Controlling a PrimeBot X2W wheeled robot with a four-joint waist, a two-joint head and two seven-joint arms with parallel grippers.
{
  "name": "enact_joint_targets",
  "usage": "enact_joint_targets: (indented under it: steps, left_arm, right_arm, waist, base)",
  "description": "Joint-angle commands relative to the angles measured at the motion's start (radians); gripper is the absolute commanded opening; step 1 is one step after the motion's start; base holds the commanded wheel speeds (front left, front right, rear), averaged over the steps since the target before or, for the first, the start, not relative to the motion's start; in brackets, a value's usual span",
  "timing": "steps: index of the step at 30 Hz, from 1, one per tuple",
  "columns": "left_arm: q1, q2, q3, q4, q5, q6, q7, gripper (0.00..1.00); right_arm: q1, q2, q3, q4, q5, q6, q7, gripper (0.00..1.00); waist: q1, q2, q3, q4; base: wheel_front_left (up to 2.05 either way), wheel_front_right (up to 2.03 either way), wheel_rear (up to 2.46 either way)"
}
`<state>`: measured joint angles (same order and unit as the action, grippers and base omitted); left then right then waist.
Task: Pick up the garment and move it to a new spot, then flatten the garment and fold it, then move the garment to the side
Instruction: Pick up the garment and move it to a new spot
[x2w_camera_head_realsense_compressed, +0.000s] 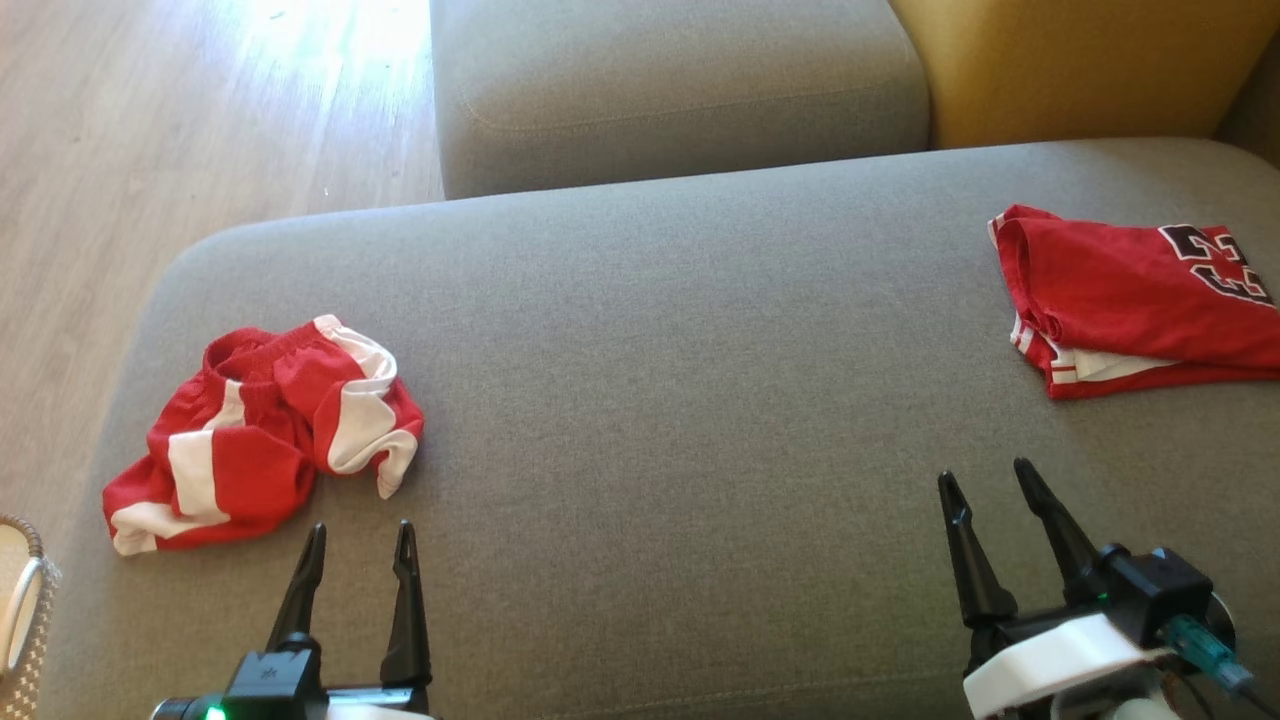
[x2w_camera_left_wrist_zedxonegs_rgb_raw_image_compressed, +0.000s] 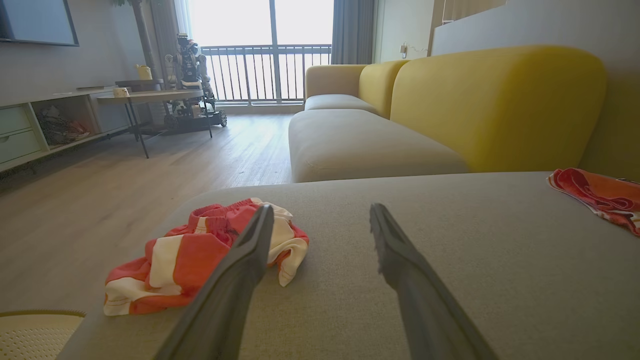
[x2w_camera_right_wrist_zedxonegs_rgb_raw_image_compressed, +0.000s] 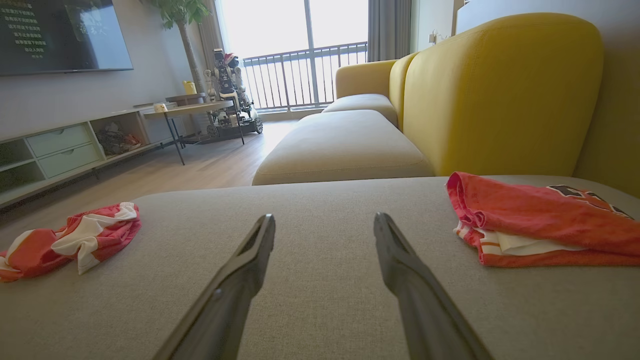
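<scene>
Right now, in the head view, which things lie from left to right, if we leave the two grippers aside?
woven basket at the left edge → crumpled red and white shorts → folded red jersey at the right edge

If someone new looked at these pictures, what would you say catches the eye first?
Two red garments on the grey seat stand out: crumpled red-and-white shorts near its left edge and a folded red jersey at the far right. The left gripper and right gripper stand open and empty at the near edge, and a yellow backrest rises behind the jersey.
</scene>
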<state>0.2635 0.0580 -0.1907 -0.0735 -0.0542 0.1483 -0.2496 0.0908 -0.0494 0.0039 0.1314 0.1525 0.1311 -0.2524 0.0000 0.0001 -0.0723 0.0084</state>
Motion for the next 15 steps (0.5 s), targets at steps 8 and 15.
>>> enact_joint_targets:
  steps: [8,15]
  left_arm:
    - [-0.027,-0.008,0.031,-0.036,0.015,-0.001,-0.012,1.00]
    - [-0.021,-0.008,0.021,-0.027,0.019,-0.004,-0.012,1.00]
  right_arm:
    - [-0.013,-0.001,0.032,-0.024,0.016,0.000,-0.009,1.00]
    - [0.002,-0.001,0.030,-0.020,0.016,0.000,-0.009,1.00]
  waist:
    - [0.0000,-0.0001,-0.015,0.007]
    - [0.0000,-0.0001,-0.029,0.025]
  base:
    - [0.00,0.00,0.00]
    - [0.00,0.00,0.00]
